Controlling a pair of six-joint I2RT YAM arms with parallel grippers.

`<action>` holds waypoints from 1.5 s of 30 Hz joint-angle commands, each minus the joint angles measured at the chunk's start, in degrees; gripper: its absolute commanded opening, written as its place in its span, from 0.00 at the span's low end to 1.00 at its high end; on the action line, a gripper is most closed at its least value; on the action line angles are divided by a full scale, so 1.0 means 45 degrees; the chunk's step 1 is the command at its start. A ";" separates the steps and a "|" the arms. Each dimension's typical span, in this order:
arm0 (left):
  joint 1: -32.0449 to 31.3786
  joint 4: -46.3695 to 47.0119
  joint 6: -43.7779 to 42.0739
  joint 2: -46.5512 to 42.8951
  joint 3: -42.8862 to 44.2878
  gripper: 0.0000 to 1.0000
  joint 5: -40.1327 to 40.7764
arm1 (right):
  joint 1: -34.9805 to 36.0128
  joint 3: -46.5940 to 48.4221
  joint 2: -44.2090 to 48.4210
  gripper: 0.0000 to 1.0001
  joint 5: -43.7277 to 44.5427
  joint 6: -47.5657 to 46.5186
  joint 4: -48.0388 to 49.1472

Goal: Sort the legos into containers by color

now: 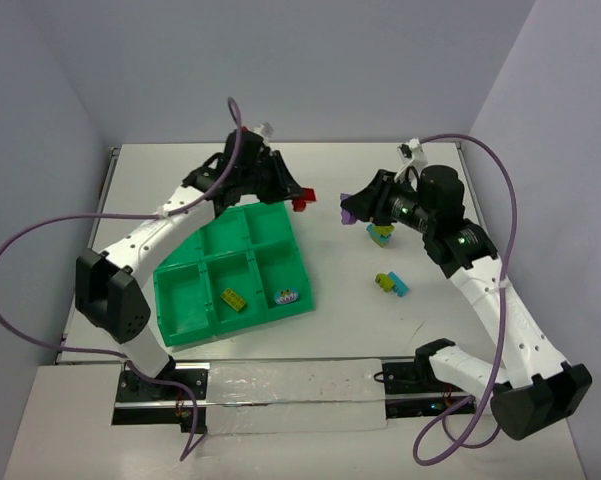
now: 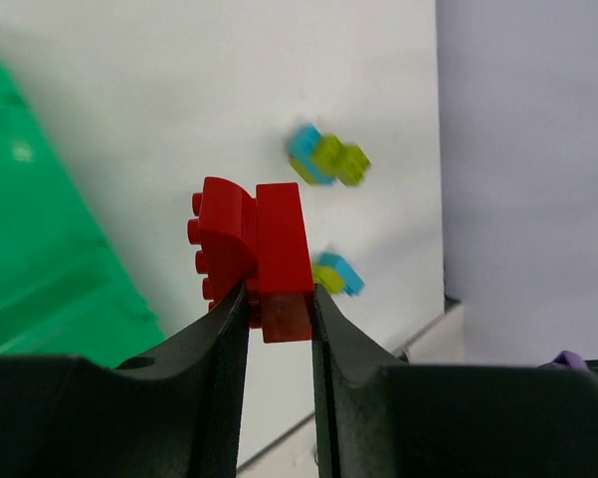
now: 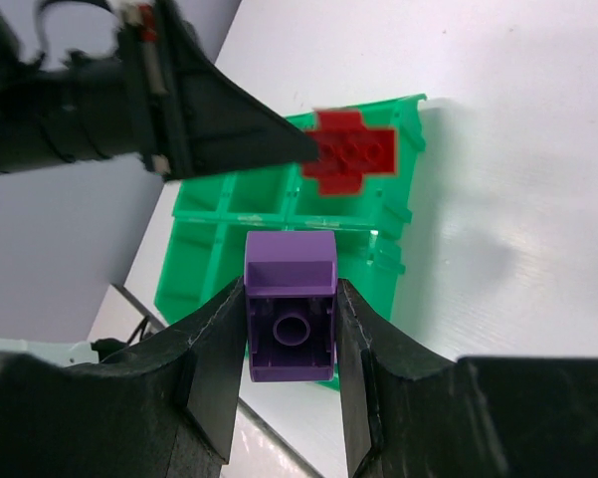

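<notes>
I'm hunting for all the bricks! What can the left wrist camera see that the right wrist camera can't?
Only left wrist: two small blue-and-yellow-green plastic brick clumps. Both: the right gripper clamping a purple plastic brick, the red studded plastic bricks held by the left gripper, and the bright green plastic tray.

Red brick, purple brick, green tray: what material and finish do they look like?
Red brick: likely hard moulded plastic, glossy; crisp studs, slightly translucent lower edge.
Purple brick: same look, more satin; sharp edges, moulded tube underneath.
Green tray: probably moulded plastic, semi-gloss; uniform colour, raised walls.
</notes>
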State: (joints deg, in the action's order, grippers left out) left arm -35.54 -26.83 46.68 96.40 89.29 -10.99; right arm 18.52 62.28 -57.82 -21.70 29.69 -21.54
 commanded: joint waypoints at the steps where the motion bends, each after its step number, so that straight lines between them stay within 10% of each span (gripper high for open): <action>1: 0.2239 -0.1706 -0.0811 -0.2034 0.0696 0.00 0.0660 | 0.1166 0.1562 -0.1692 0.04 0.0623 -0.0191 0.0168; 8: 0.4776 -0.2001 -0.1080 -0.3894 -0.0203 0.00 0.0939 | 0.2734 0.3393 -0.5029 0.04 0.2101 -0.0371 0.0496; 22: 0.5175 -0.1668 -0.1419 -0.5048 -0.1666 0.00 0.1681 | 0.3813 0.8421 -1.2005 0.08 0.1900 0.0068 0.1046; 27: 0.5202 -0.1744 -0.1695 -0.5195 -0.1616 0.00 0.1662 | 0.4108 0.9798 -1.3486 0.30 0.2203 0.0133 0.0663; 30: 0.5187 -0.1612 -0.1691 -0.5329 -0.1742 0.00 0.1740 | 0.4209 0.9933 -1.3747 0.51 0.2406 0.0106 0.0588; 45: 0.5202 -0.1075 -0.1887 -0.4865 -0.1674 0.00 0.0523 | 0.4194 0.8346 -1.1594 0.63 0.2811 -0.0503 0.0525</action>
State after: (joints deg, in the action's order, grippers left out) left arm -12.52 -35.51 39.75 73.26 80.18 -4.51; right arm 37.36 102.46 -118.52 -11.16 29.56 -20.15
